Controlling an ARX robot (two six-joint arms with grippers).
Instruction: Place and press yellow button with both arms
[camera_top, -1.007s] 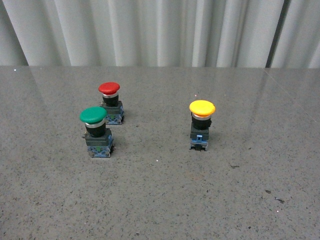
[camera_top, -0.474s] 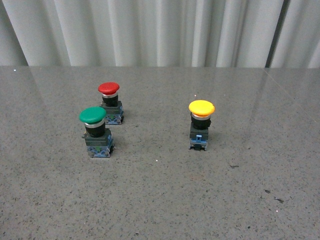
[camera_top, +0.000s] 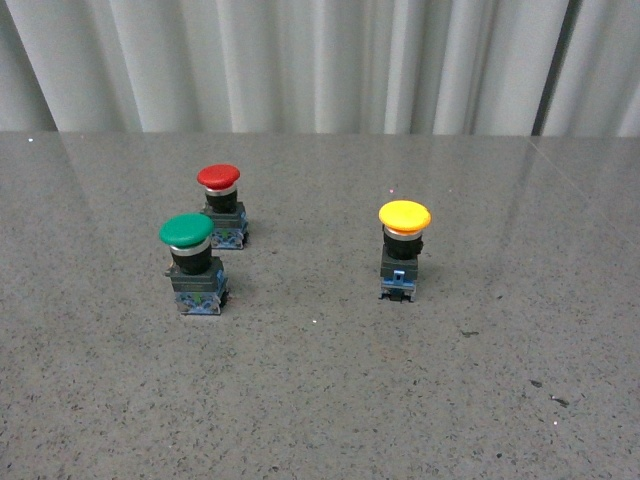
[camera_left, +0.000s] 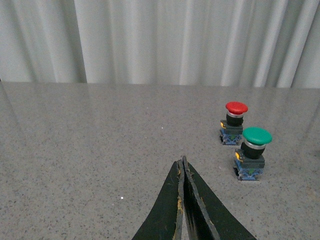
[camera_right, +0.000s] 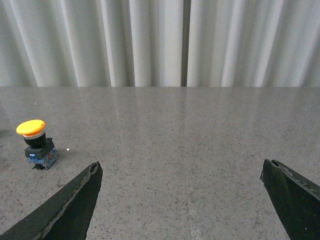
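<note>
The yellow button (camera_top: 404, 250) stands upright on the grey table, right of centre in the front view. It also shows in the right wrist view (camera_right: 35, 144), off to one side of my open, empty right gripper (camera_right: 181, 167) and well apart from it. My left gripper (camera_left: 183, 161) is shut on nothing, its black fingers (camera_left: 172, 210) pressed together above bare table. Neither arm shows in the front view.
A green-capped button (camera_top: 192, 265) and a red-capped button (camera_top: 221, 206) stand close together left of centre in the front view; both show in the left wrist view, green (camera_left: 252, 153) and red (camera_left: 233, 122). A white pleated curtain (camera_top: 320, 60) hangs behind the table's far edge.
</note>
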